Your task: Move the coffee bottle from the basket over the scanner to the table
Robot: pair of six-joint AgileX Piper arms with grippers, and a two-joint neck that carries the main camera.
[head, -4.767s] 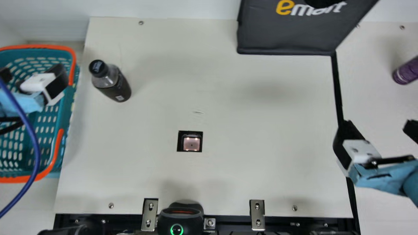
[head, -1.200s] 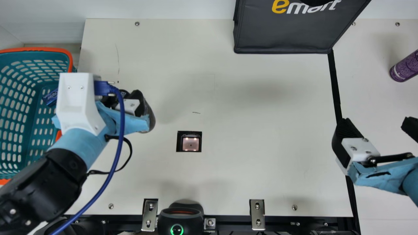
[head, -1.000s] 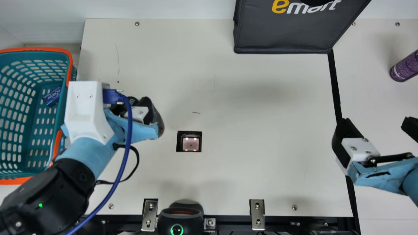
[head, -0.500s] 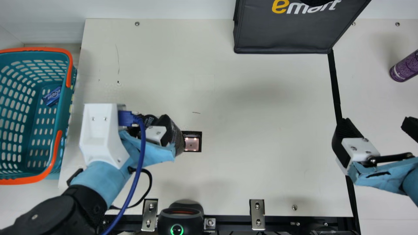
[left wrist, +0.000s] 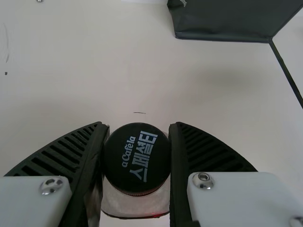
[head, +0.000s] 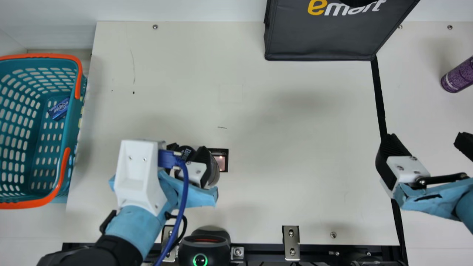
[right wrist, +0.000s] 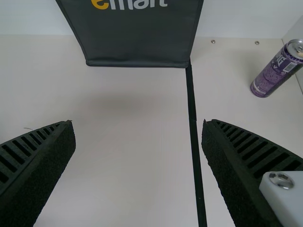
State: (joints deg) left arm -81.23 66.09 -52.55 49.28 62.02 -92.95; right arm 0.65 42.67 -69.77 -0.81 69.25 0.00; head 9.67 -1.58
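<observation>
In the main view my left gripper [head: 187, 150] is shut on the dark coffee bottle [head: 214, 173], just left of the scanner window [head: 221, 162] and partly covering it. The bottle's black cap [left wrist: 137, 158] lies between the ribbed fingers of my left gripper [left wrist: 138, 126] in the left wrist view. Whether the bottle's base touches the table [head: 295, 147] I cannot tell. At the right, my right gripper [head: 427, 138] stands open over the table with nothing held; the right wrist view has my right gripper [right wrist: 139, 123] with its fingers wide apart.
The teal basket [head: 70, 129] with orange handles stands at the left, a small blue pack [head: 59, 109] inside. A black bag [head: 332, 40] is at the far side, a purple can [head: 458, 75] at far right. A black scanner device [head: 205, 245] sits at the near edge.
The bottle, earlier standing at the table's far left with my left gripper over the basket, was taken hold of and has moved right and nearer, to the scanner window. The right arm kept still.
</observation>
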